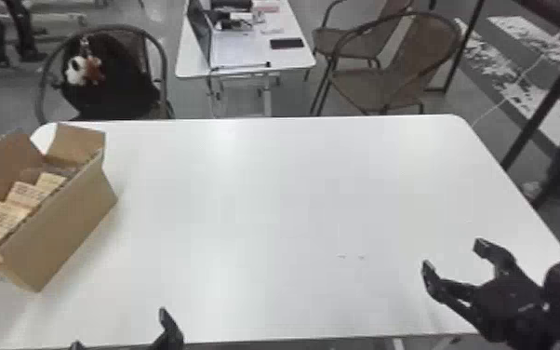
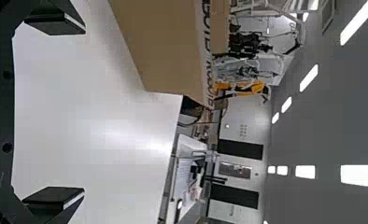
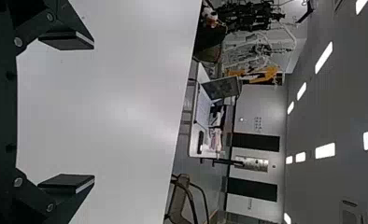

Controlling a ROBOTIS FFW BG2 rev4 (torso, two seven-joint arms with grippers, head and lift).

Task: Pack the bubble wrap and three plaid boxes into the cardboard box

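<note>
Left gripper [image 2: 84, 111], fingers spread wide, holding nothing, at the table's near edge; right gripper [image 1: 454, 255], likewise wide and empty, above the near right of the white table [image 1: 293, 195]. Cardboard box [image 1: 63, 232], one, flaps up, at the table's left, containing three plaid boxes [image 1: 2, 218] in a slanting row (bubble wrap probable beside them, not certain). Step in hand: packing, seemingly complete; both arms are already clear of the flaps.

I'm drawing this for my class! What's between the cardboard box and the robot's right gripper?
Just white tabletop with two tiny marks, from the cardboard box across to the right gripper, as the head view shows.
</note>
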